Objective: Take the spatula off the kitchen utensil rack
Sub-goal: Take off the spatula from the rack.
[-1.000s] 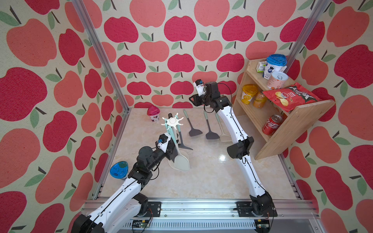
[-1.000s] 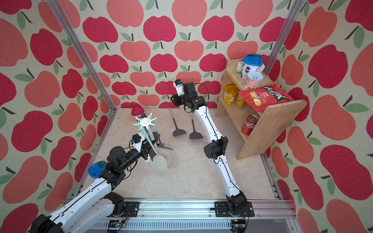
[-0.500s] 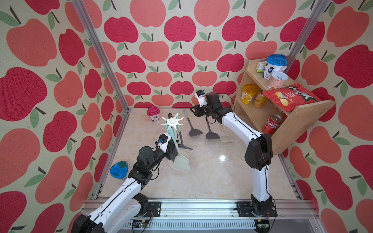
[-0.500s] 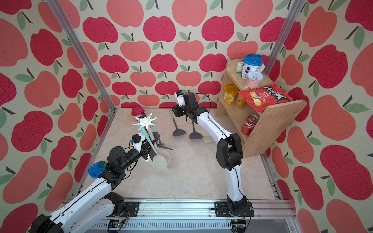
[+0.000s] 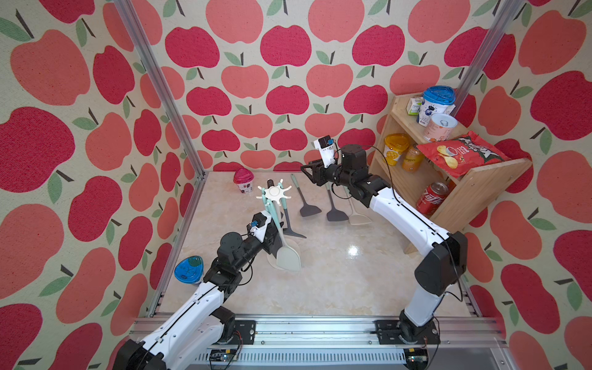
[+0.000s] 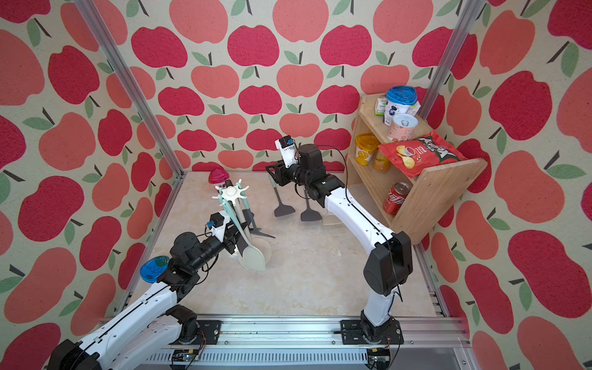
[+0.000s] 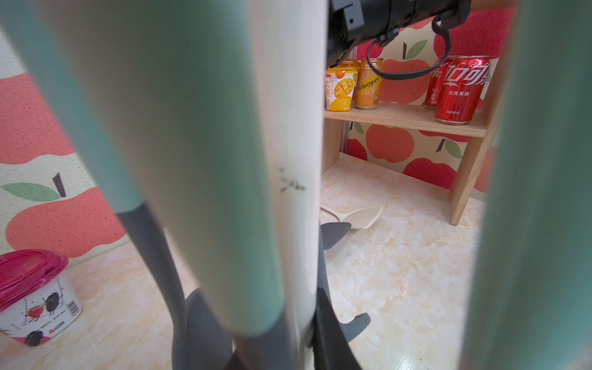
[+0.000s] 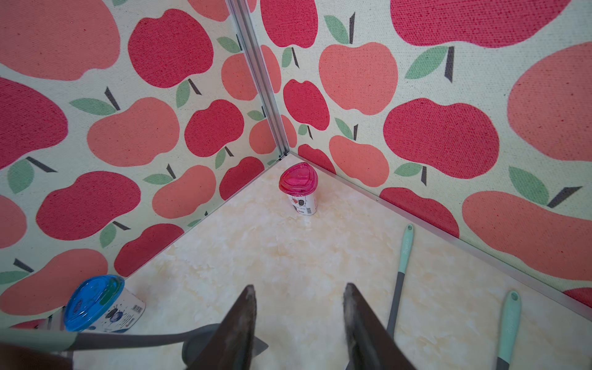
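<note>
As my right claw has pulled back from the wall with jaws spread wider on nothing, its delivery seems finished. My left claw stays at the kitchen utensil rack; whether it grips anything I cannot tell. Three loose spatulas lie on the table. At least two still hang, among them the cream spatula.

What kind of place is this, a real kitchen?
Probably not: it looks like a robot test cell. Apple-print walls are framed by aluminium posts, two arms sit on a rail, and a wooden shelf holds snacks.
</note>
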Controlling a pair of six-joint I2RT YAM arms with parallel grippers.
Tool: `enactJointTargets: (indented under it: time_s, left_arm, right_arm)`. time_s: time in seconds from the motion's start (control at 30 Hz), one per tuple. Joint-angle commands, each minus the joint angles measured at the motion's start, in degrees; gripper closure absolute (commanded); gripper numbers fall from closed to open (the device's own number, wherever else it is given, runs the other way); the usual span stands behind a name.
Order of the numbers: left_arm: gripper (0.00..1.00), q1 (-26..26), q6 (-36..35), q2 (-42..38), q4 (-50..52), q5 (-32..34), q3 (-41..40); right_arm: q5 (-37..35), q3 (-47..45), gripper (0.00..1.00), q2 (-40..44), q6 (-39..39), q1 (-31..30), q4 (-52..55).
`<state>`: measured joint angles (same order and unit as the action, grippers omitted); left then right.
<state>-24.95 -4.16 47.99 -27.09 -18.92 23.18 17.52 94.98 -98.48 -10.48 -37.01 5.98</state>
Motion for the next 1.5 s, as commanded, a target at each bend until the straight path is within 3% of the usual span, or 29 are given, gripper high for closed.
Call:
enactJointTargets:
  time_s: [0.0,0.23,0.4,0.63,1.0,1.47]
  left_arm:
    - [1.0,0.7,-3.9,1.8,10.2,2.3,-2.3]
    - [1.0,0.7,-3.5,3.3,9.2,1.5,-2.3]
    - [1.0,0.6,-3.3,4.9,8.8,0.6,-1.8]
    - [1.0,0.6,-3.2,5.2,8.6,0.2,-1.7]
    - [1.0,0.6,-3.4,4.9,8.7,-0.4,-1.8]
    - [1.0,0.6,-3.4,4.8,8.6,-0.8,-1.9]
  right_arm:
    - [6.7,-8.1,0.54,6.6,-0.4,0.1,-4.9]
    - [17.5,-24.0,0.49,19.4,0.1,-0.8,-9.0]
    - [17.5,-27.5,0.47,22.2,3.5,-4.8,-7.5]
    - [17.8,-30.4,0.48,21.4,2.4,-7.5,-12.3]
    - [18.0,-32.1,0.55,16.5,-0.4,-7.6,-21.7]
    - [17.1,-31.9,0.55,10.3,-2.3,-6.6,-28.4]
